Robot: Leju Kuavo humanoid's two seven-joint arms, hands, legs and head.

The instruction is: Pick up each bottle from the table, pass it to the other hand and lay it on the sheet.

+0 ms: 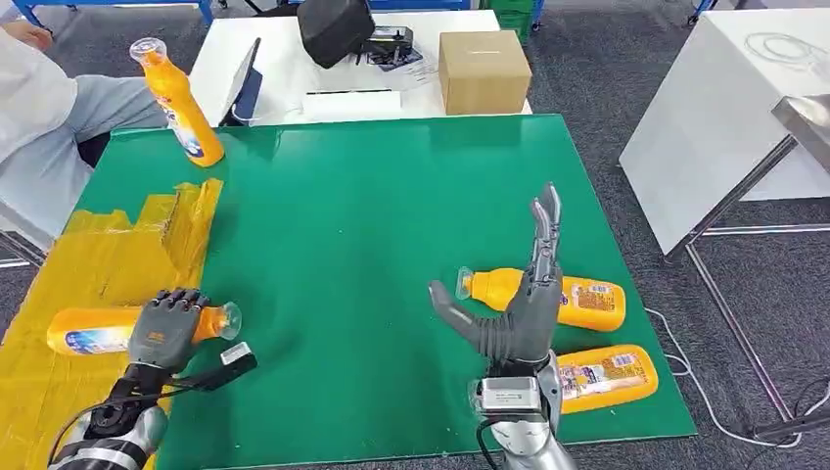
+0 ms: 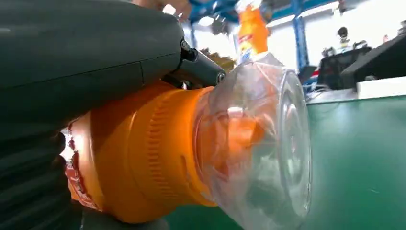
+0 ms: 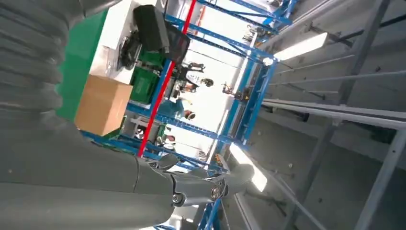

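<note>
Four orange bottles showed: one [image 1: 93, 331] lay on the yellow sheet [image 1: 59, 392] lower left, two [image 1: 582, 302] [image 1: 607, 376] lay lower right, one [image 1: 181, 103] tilted upper left.

A table [image 1: 343, 255] fills the middle, with a sheet [image 1: 88, 284] spread over its left edge; on the sheet's near part one bottle [image 1: 98, 328] lies on its side under the left hand [image 1: 164, 328], cap pointing right onto the table. At the table's far left corner a second bottle [image 1: 179, 103] stands tilted, a person's trouser leg just left of it — and near the right edge two more bottles lie side by side, the farther bottle [image 1: 577, 302] behind the near-right bottle [image 1: 605, 375], with the right hand [image 1: 524, 304] raised just left of them. Beyond the far edge a second table [image 1: 294, 59] carries a box [image 1: 483, 70] at its right end and a bag [image 1: 335, 29] to the left of the box.
</note>
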